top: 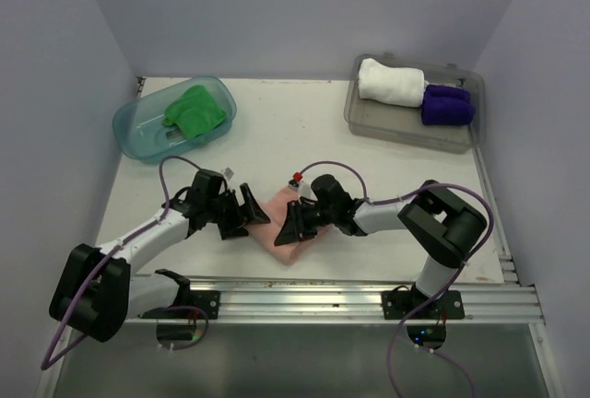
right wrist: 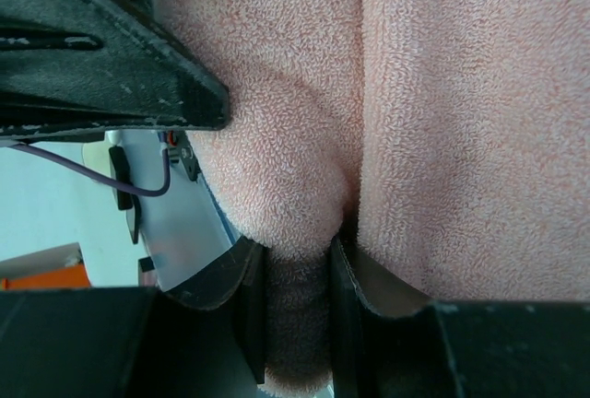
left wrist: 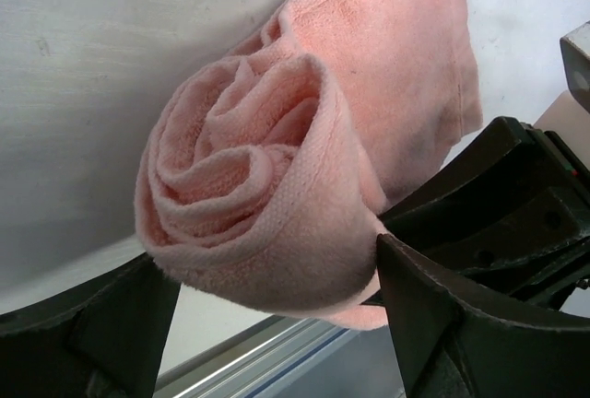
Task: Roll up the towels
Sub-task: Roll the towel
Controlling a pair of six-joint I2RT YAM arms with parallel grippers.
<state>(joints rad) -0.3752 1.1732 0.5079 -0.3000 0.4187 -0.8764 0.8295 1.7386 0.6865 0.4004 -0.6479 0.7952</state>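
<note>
- At the near middle of the surface (top: 304, 131), between the two arms, lies the salmon pink towel (top: 275, 214). How far rolled is it?
- Partly. The left wrist view shows its end (left wrist: 258, 168) wound in a loose spiral, with a flat flap running on behind the roll.
- And the left jaws?
- Wide apart, one on each side of that spiral end, gripping nothing.
- The right jaws?
- Nearly together, clamped on a fold of the pink towel (right wrist: 442, 94); the cloth bulges between them.
- Where are the other towels?
- The bright green towel (top: 195, 111) sits crumpled in the teal tub (top: 129, 131) at the far left. The white towel (top: 392, 82) and the dark purple towel (top: 447, 103) lie rolled, side by side and touching, in the clear grey tray (top: 369, 117) at the far right.
</note>
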